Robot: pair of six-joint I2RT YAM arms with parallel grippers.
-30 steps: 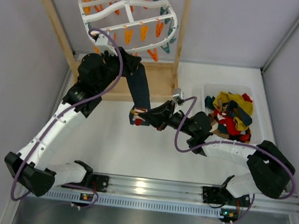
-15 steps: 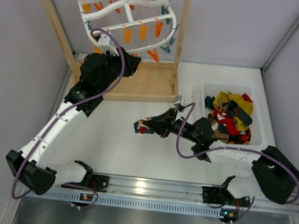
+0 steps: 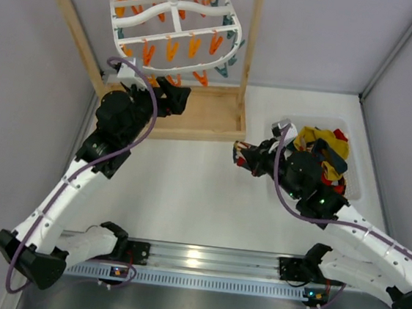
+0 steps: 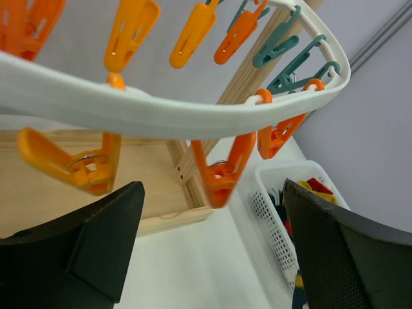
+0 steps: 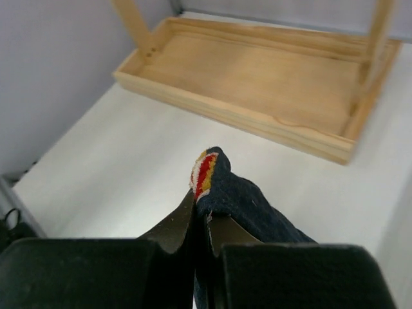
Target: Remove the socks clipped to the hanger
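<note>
The white hanger [image 3: 177,22] hangs from the wooden frame's top bar, and the orange and teal clips I can see on it hold nothing. My left gripper [image 3: 176,97] is just below its near rim [image 4: 161,109], open [image 4: 212,257] and empty, with an orange clip [image 4: 222,174] dangling above the gap. My right gripper [image 3: 248,159] is shut on a dark navy sock [image 3: 240,151] whose striped cuff [image 5: 207,168] sticks up past the fingertips [image 5: 174,222]. It is over the table, just left of the white basket. More socks [image 3: 320,155], red, yellow and navy, lie in that basket.
The wooden frame's tray-like base [image 3: 199,117] sits on the table under the hanger, with uprights [image 3: 252,49] at both ends. The white perforated basket [image 3: 286,122] stands at the right. Grey walls close in the left, back and right sides.
The navy sock came away from the hanger. My right gripper carried it bunched to the right, up to the basket. My left gripper opened wide and drew back slightly under the hanger.
</note>
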